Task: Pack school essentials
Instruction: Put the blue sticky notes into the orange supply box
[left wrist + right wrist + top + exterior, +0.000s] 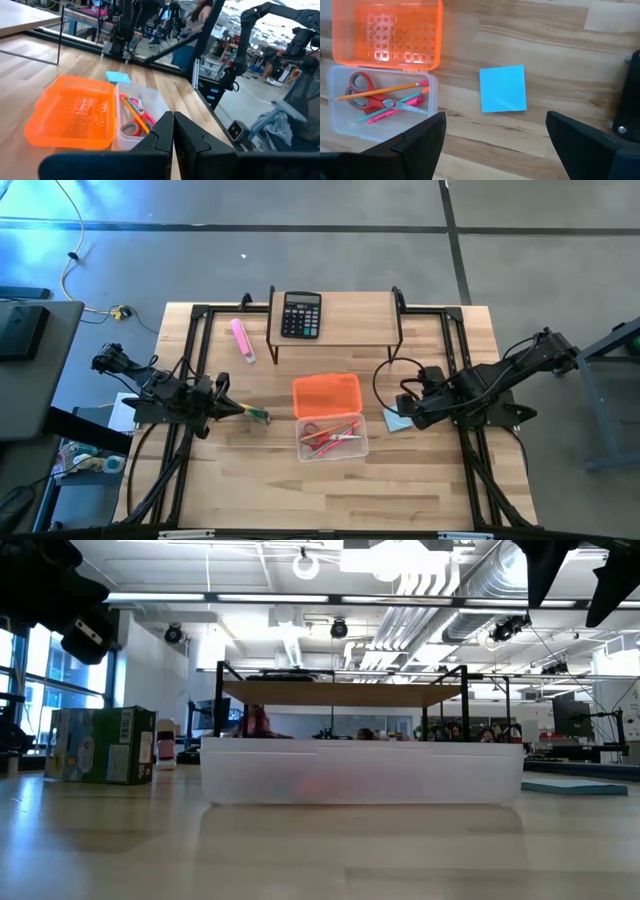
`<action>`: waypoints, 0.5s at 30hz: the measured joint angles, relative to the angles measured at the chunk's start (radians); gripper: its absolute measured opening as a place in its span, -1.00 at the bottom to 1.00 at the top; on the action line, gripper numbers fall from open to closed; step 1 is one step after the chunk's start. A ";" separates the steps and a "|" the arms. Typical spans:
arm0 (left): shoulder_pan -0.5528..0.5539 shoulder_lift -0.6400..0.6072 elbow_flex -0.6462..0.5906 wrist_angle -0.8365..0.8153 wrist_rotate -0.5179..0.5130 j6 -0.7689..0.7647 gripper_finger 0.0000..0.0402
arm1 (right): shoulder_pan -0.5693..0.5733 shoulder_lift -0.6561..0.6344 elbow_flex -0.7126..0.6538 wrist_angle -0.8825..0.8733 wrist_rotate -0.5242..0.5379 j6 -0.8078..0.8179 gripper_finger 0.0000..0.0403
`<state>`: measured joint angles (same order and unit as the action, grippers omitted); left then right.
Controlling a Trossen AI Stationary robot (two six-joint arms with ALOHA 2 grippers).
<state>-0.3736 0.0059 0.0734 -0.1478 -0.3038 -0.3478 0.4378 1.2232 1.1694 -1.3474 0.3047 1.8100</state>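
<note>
The clear box (380,102) already holds the red-handled scissors (367,95) and orange pencil (380,90). The light-blue square notepad (503,88) lies on the tabletop (545,40) at the box's 3 o'clock, under the wide-spread right end effector (495,137). The left end effector (173,131), pinched shut, hovers empty above a small green carton (258,415) at the box's 9 o'clock.

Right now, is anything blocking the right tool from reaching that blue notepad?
Nothing visible. The light-blue notepad lies alone on bare wood beside the clear box, and the right tool hovers open above it.

Overhead looks down; wrists share orange-lidded box (385,75)
</note>
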 joint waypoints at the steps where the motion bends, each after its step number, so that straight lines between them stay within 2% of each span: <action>1: 0.000 0.000 0.000 0.000 0.000 0.001 -1.00 | 0.000 0.000 0.000 0.001 0.002 0.000 0.66; 10: 0.000 0.000 0.000 0.001 0.004 0.000 -0.98 | 0.000 0.041 -0.034 0.007 0.006 -0.035 0.66; 15: 0.000 0.000 0.000 0.001 0.005 0.000 -0.98 | 0.000 0.047 -0.122 0.112 -0.035 -0.035 0.66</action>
<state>-0.3737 0.0063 0.0734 -0.1471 -0.2989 -0.3477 0.4377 1.2701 1.0477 -1.2350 0.2693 1.7748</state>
